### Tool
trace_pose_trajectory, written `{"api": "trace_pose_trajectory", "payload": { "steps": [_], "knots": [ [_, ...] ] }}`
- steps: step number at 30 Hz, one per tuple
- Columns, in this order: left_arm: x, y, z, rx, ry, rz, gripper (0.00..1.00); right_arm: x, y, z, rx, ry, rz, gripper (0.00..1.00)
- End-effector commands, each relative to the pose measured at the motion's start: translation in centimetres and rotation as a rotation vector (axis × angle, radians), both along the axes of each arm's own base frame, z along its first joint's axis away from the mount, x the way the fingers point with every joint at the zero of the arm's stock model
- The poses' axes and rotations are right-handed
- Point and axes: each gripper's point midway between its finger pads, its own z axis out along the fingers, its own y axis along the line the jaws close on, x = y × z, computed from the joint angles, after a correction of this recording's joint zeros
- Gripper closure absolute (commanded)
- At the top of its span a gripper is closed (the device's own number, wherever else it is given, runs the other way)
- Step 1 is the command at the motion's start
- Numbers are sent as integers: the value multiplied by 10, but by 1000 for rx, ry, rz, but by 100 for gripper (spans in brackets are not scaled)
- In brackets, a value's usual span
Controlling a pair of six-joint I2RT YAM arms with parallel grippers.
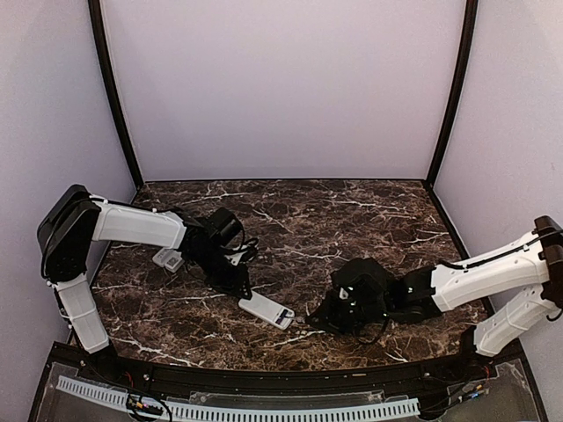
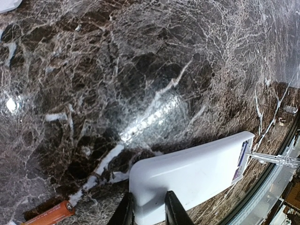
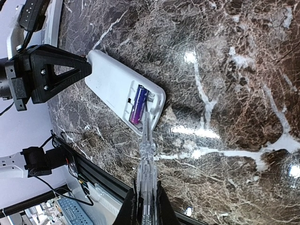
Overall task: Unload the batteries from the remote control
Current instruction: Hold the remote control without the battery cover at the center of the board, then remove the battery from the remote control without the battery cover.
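Observation:
A white remote [image 1: 266, 310] lies back-up on the marble table, its battery compartment open at the right end. One purple battery [image 3: 138, 104] sits in that compartment. My left gripper [image 2: 147, 202] is shut on the remote's left end [image 2: 187, 173] and pins it. My right gripper [image 3: 146, 206] is shut on a clear plastic pry tool [image 3: 146, 154], whose tip rests in the compartment beside the purple battery. An orange battery [image 2: 49, 214] lies loose on the table, left of the left gripper. In the top view the left gripper [image 1: 237, 288] and the right gripper [image 1: 324, 318] flank the remote.
A small white flat piece [image 1: 167, 258] lies beside the left forearm; its corner also shows in the left wrist view [image 2: 7, 4]. The table's black front rail [image 1: 281, 378] runs close below the remote. Grey walls enclose the table on three sides.

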Motion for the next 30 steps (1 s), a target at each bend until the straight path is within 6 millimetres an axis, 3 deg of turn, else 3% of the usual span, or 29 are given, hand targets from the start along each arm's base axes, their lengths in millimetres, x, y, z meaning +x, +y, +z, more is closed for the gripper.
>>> {"api": "trace_pose_trajectory", "payload": {
  "steps": [1, 9, 16, 30],
  "knots": [
    [-9, 3, -12, 34, 43, -19, 78, 9, 5, -3, 77, -40, -20, 100],
    [-9, 4, -13, 39, 44, -18, 79, 13, 5, -3, 139, -72, -24, 100],
    [-8, 3, -12, 39, 39, -16, 79, 14, 7, 13, 206, -135, -2, 100],
    [-6, 3, -10, 42, 31, -16, 80, 14, 10, 26, 198, -163, 30, 100]
  ]
}}
